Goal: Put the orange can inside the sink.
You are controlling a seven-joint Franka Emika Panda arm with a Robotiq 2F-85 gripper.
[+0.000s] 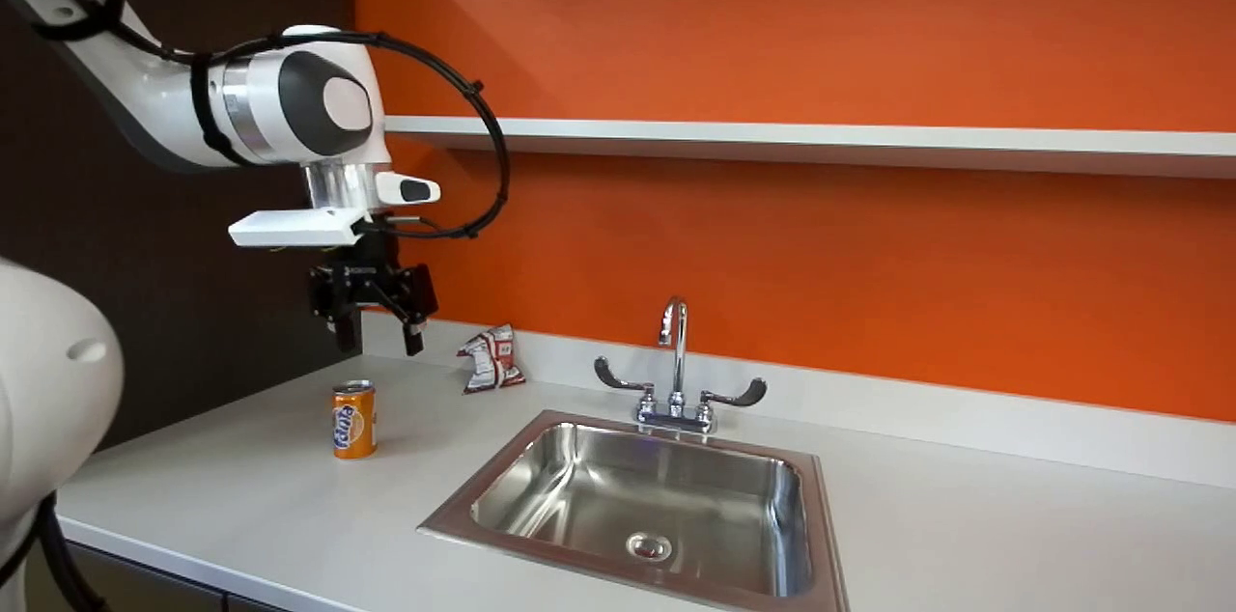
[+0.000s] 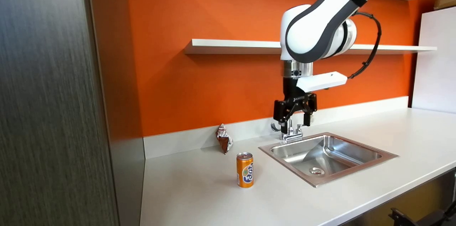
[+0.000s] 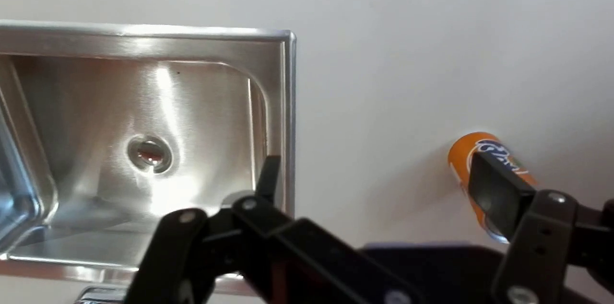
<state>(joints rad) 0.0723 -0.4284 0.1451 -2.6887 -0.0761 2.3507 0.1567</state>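
Observation:
The orange can (image 1: pixel 354 424) stands upright on the counter, left of the sink in both exterior views (image 2: pixel 244 170). In the wrist view the can (image 3: pixel 463 155) is at the right, partly covered by a finger. The stainless-steel sink (image 1: pixel 497 470) shows its round drain and nothing in the basin; it also shows in an exterior view (image 2: pixel 319 181) and at the left of the wrist view (image 3: pixel 277 102). My gripper (image 1: pixel 379 334) is open and empty, high above the counter, pointing down (image 2: pixel 295 124). In the wrist view its fingers (image 3: pixel 376 169) are wide apart, with bare counter between them.
A chrome faucet (image 1: pixel 679 371) with two handles stands at the sink's back edge. A red and white snack bag (image 1: pixel 493 359) leans by the backsplash behind the can (image 2: pixel 224 138). A white shelf (image 1: pixel 811 137) runs along the orange wall. A dark panel (image 2: pixel 114 112) bounds the counter's end.

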